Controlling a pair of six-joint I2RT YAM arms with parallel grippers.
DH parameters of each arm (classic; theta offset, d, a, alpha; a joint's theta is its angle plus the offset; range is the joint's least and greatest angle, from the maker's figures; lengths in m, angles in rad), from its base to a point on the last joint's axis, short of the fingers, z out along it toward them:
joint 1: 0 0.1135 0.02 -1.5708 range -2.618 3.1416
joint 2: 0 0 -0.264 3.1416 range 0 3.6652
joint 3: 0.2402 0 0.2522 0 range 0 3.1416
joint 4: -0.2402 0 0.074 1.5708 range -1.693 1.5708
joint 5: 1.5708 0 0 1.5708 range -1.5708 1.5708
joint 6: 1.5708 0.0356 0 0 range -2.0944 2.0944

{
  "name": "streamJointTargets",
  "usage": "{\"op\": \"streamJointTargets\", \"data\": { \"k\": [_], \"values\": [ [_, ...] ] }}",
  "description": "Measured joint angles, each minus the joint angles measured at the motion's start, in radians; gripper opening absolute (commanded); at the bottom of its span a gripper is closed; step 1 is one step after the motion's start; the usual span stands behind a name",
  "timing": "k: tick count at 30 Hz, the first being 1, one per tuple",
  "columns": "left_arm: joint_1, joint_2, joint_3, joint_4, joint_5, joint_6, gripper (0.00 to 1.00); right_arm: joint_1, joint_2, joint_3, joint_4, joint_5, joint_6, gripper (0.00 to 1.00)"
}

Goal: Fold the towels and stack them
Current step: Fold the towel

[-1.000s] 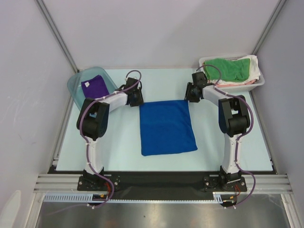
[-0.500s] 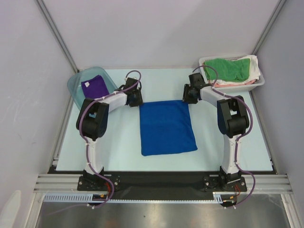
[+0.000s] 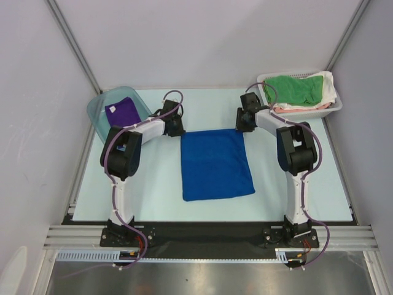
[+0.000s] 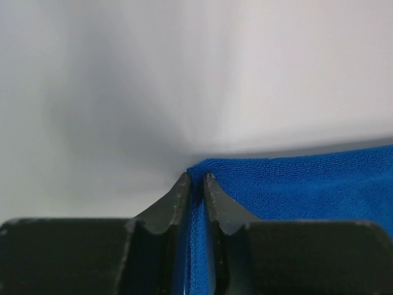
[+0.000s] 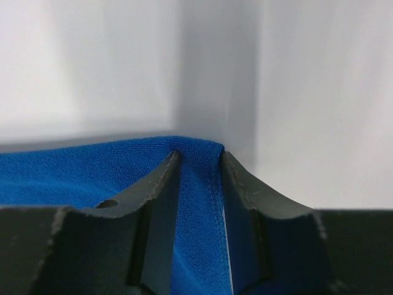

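The royal blue towel [image 3: 215,165] lies flat in the middle of the table, its short far edge between the two arms. My left gripper [image 3: 177,129] is at its far left corner; in the left wrist view this gripper [image 4: 195,178] is shut on that corner of the blue towel [image 4: 307,184]. My right gripper [image 3: 242,125] is at the far right corner, and the right wrist view shows it [image 5: 198,155] still closing on the hemmed blue towel [image 5: 61,172] there. The dark purple towel [image 3: 121,112] lies folded at far left. The green towel [image 3: 295,88] is at far right.
The purple towel sits in a tilted clear plastic bin [image 3: 101,110] at the far left. A white basket [image 3: 331,106] at the far right holds the green towel on top of a white cloth [image 3: 330,86] and a pinkish item [image 3: 295,109].
The left gripper has closed on the far left corner of the blue towel, and the right gripper is still closing on the far right corner. The right gripper shifted slightly left and farther back to reach its corner; the towel itself has not moved.
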Motion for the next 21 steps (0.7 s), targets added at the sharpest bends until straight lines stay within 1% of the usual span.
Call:
{"op": "streamJointTargets", "data": {
  "k": [1,2,3,4,6,7,8,16,19,21],
  "values": [
    [0.000,0.002,0.000,0.005,0.000,-0.001,0.14,0.000,0.004,0.004,-0.001,0.005,-0.002,0.33],
    [0.000,0.004,0.002,0.006,0.001,-0.002,0.08,0.001,0.005,0.006,-0.003,0.008,-0.005,0.31],
    [0.000,0.005,0.002,0.009,0.006,0.000,0.04,0.001,0.008,0.008,-0.004,0.011,-0.008,0.21],
    [0.000,0.006,0.003,0.011,0.010,0.000,0.00,0.002,0.010,0.012,-0.006,0.014,-0.013,0.15],
    [0.000,0.006,0.003,0.012,0.016,0.001,0.00,0.002,0.016,0.020,-0.007,0.017,-0.014,0.04],
    [0.000,0.006,0.004,0.012,0.018,0.002,0.00,0.003,0.017,0.022,-0.008,0.018,-0.015,0.02],
    [0.000,0.006,0.005,0.011,0.018,0.002,0.00,0.004,0.018,0.025,-0.012,0.022,-0.016,0.00],
    [0.000,0.008,0.014,0.003,0.019,0.021,0.00,0.009,0.026,0.044,-0.027,0.053,-0.024,0.00],
    [0.000,-0.013,-0.015,0.036,0.021,0.029,0.01,0.011,0.000,0.004,0.011,0.069,-0.030,0.00],
    [-0.001,-0.058,-0.056,0.056,0.013,0.030,0.00,0.011,-0.039,-0.040,0.034,0.082,-0.032,0.00]
  ]
}}
